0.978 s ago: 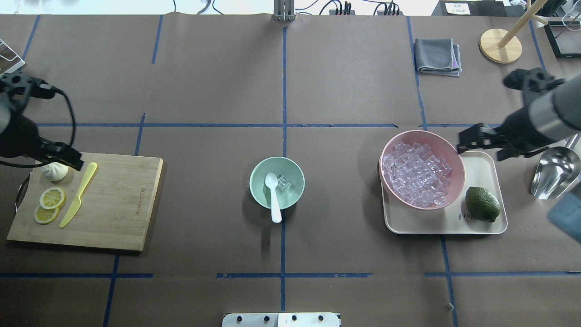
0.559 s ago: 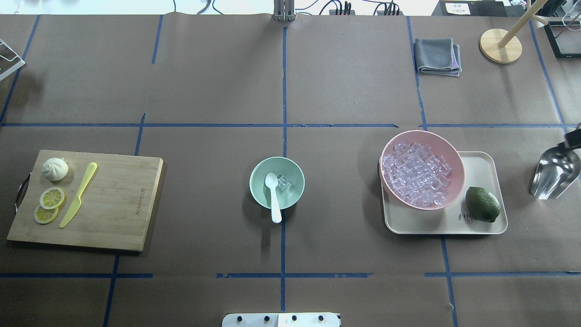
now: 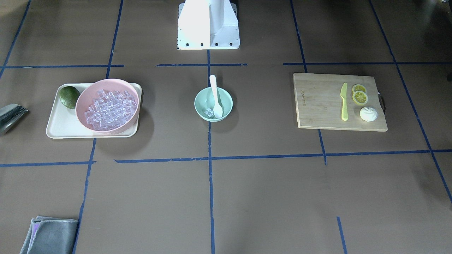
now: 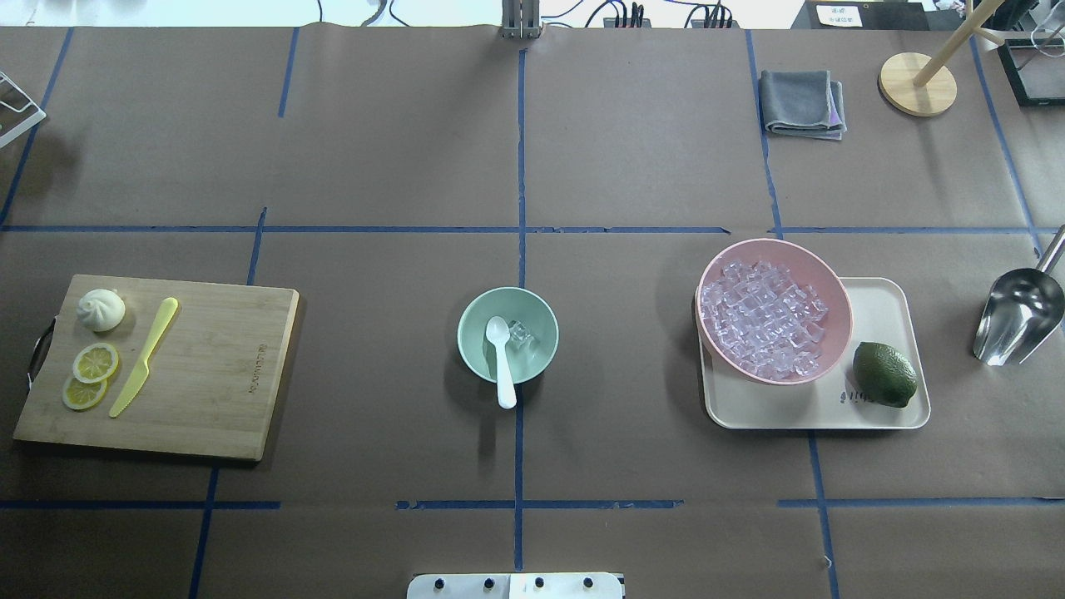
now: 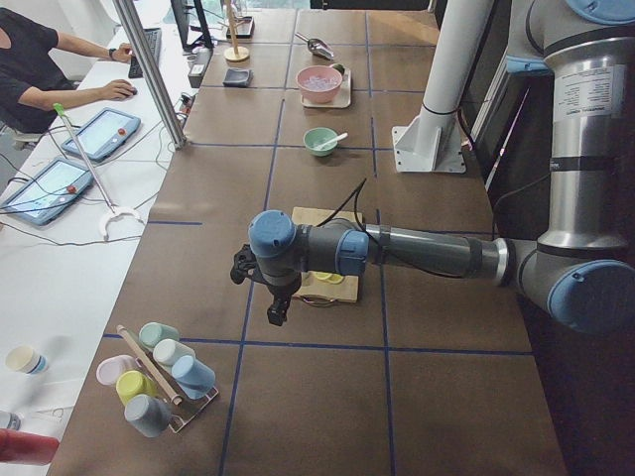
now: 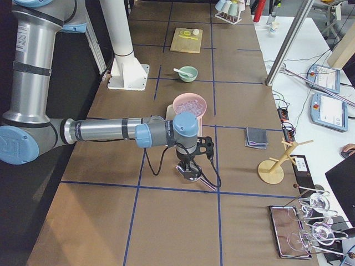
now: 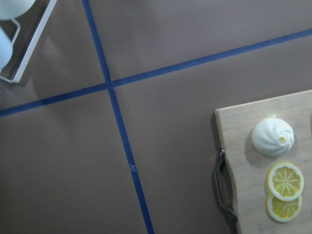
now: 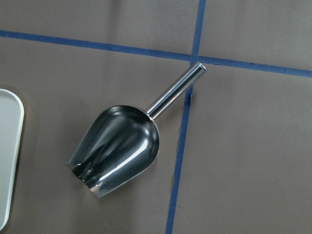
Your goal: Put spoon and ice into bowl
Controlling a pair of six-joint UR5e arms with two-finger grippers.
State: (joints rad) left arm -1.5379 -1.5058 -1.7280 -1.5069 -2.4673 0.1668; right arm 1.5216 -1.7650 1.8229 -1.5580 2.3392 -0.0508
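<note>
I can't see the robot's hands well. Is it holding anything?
Not the spoon or the ice cube: both rest in the green bowl, untouched. Neither the left gripper nor right gripper grips anything.

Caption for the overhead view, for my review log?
The spoon and ice sit in the mint bowl, between the cutting board and the pink bowl.

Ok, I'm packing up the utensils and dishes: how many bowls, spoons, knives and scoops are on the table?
Bowls: 2, the mint bowl and pink bowl
Spoons: 1, the spoon
Knives: 1, the knife
Scoops: 1, the scoop
Total: 5
</note>
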